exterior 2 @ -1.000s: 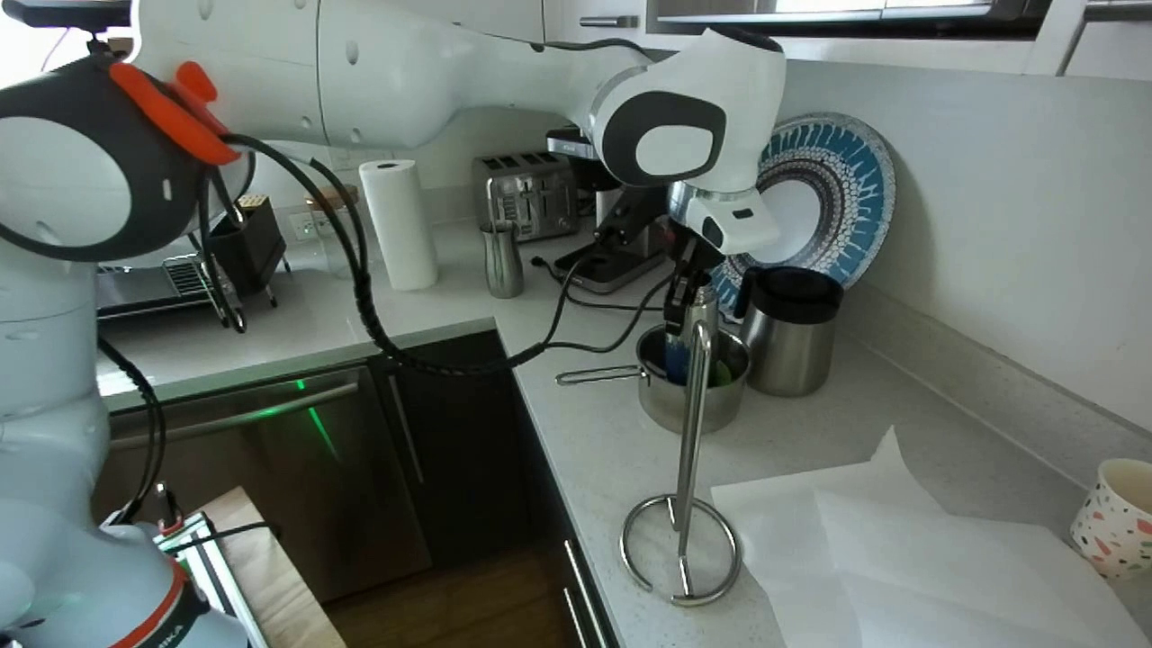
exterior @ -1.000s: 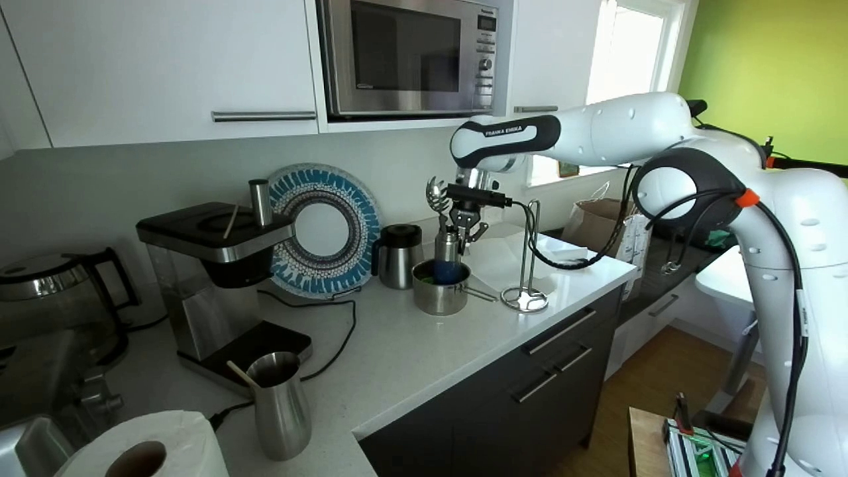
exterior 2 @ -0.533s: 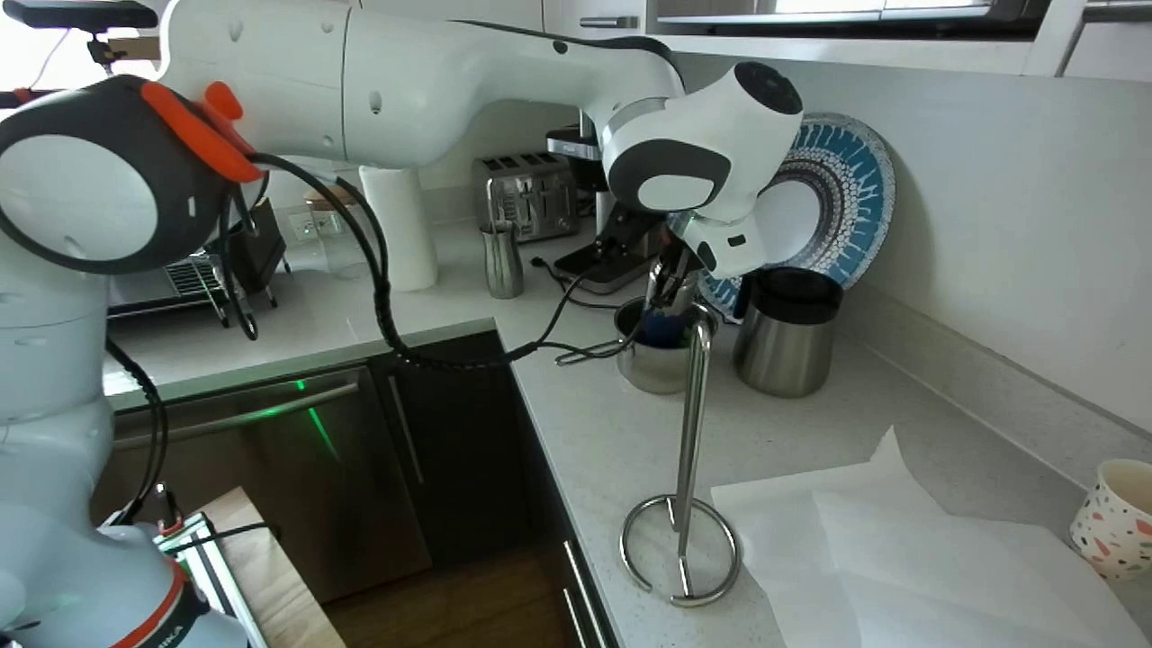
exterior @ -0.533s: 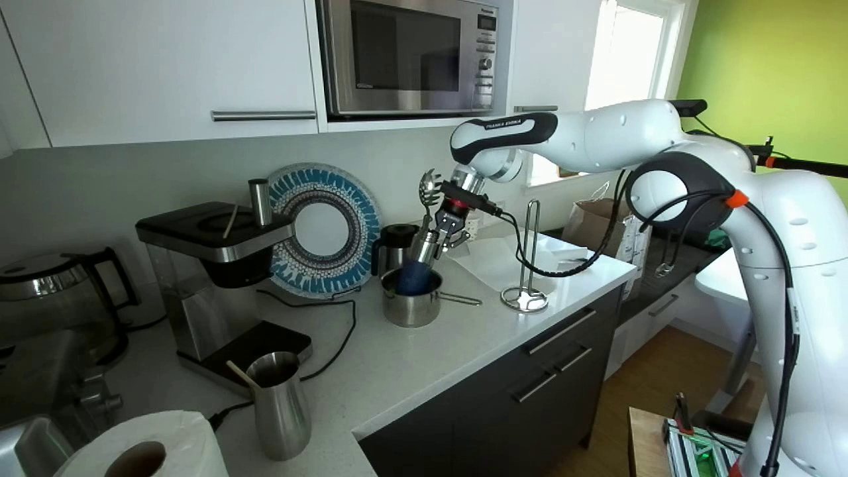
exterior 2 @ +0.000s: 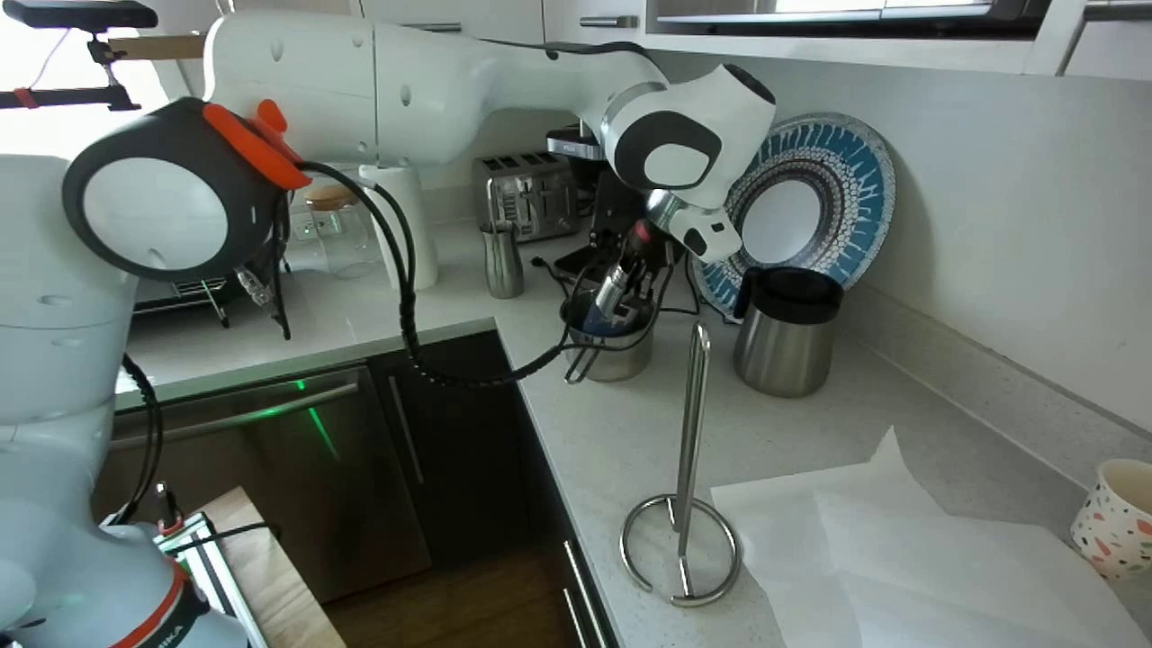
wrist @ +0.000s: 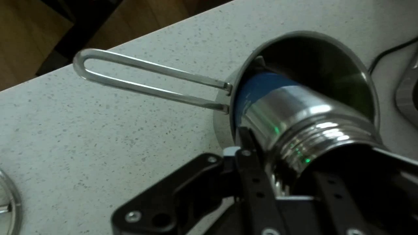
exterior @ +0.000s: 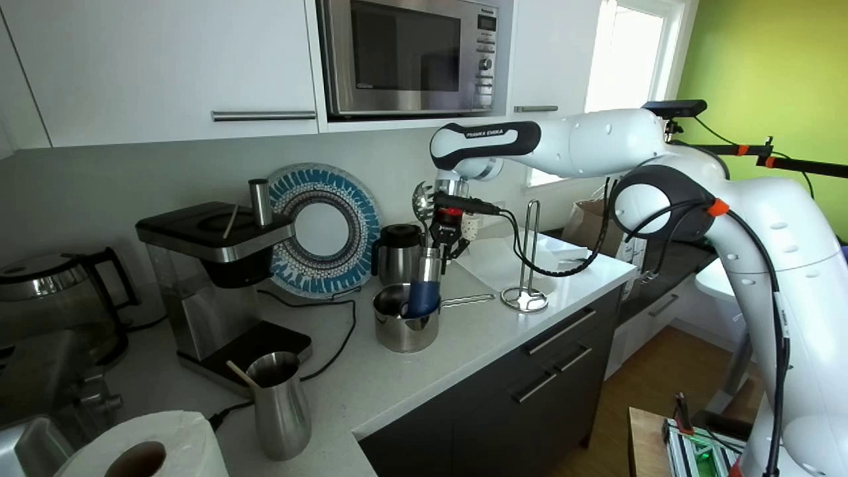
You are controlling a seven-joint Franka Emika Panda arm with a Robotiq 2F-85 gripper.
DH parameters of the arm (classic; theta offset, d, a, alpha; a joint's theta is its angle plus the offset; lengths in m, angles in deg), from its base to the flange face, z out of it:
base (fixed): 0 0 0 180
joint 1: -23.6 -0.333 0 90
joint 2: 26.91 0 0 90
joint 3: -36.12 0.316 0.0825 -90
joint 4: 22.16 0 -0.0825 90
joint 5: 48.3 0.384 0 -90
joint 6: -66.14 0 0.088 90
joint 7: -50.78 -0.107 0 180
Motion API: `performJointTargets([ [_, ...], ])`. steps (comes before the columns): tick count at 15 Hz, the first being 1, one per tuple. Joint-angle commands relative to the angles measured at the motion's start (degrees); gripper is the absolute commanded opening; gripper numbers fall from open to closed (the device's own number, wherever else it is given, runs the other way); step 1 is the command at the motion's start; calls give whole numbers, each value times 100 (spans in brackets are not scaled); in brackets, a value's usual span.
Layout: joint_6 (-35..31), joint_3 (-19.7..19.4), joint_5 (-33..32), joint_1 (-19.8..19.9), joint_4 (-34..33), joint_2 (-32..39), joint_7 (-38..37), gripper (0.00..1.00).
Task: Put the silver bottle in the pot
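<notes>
Below the claw point(exterior: 440, 253), which appears to pinch its open end, the blue-based silver bottle point(wrist: 294, 107) leans inside the steel saucepan point(exterior: 404, 338), so placing looks nearly done and next calls for steadying, releasing and rising clear.

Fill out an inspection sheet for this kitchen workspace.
Surface: pale speckled counter; white paper lying on it.
Job's things: silver bottle, tilted, its blue lower end inside the pot; pot on the counter.
Clutter: steel jug, coffee machine, metal stand, black-topped flask.
Grippers: one gripper, apparently shut on the silver bottle near its mouth.
Cables: black cable looping down from the arm; thinner cord lying beside the coffee machine.
Surroundings: microwave above the counter; round patterned plate standing on edge.
</notes>
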Motion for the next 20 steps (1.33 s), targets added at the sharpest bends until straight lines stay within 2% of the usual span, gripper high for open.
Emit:
performJointTargets([
  [1,84,-199,-905,-347,-551,267,-258,3],
  [3,-200,-198,-1248,-509,-569,278,-435,3],
  [6,-101,-128,-1411,-569,-739,391,-537,3],
  [7,-39,-105,-1435,-592,-783,446,-552,36],
  [8,14,-98,-1459,-608,-814,498,-560,36],
  [16,-121,-174,-1573,-610,-1279,463,-524,96],
  [17,-132,-191,-1593,-606,-1362,396,-486,99],
  [20,-170,-231,-1614,-604,-1579,235,-404,100],
])
